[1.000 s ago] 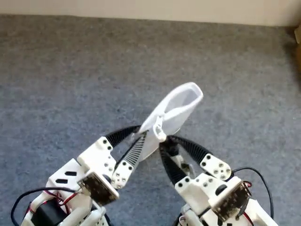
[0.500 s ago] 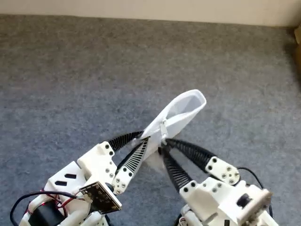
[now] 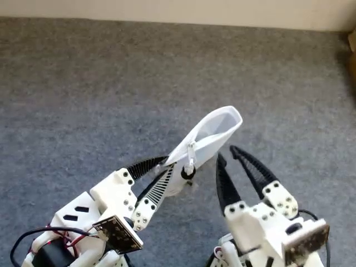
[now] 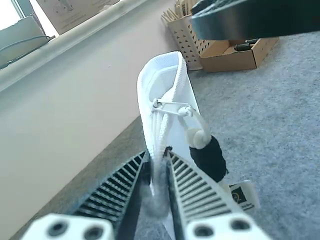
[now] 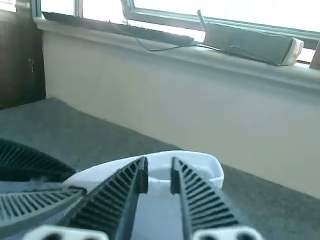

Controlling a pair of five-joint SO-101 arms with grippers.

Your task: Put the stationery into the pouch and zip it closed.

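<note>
Between the ribbed fingers of the left claw (image 3: 167, 164) sits the near end of a white mesh zip pouch (image 3: 214, 133), clamped and held off the grey carpeted floor (image 3: 83, 83). Just beside it, the right claw (image 3: 227, 154) hangs parted and empty. I'd have it pinch the corded zip pull (image 4: 175, 110) and draw away from the left claw, fabric taut. The pouch's far mouth looks agape.

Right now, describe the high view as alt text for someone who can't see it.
A white pouch tilts up over a grey carpeted surface, its lower end clamped in the left tool. The right tool sits open just beside the pouch, gripping nothing.
</note>
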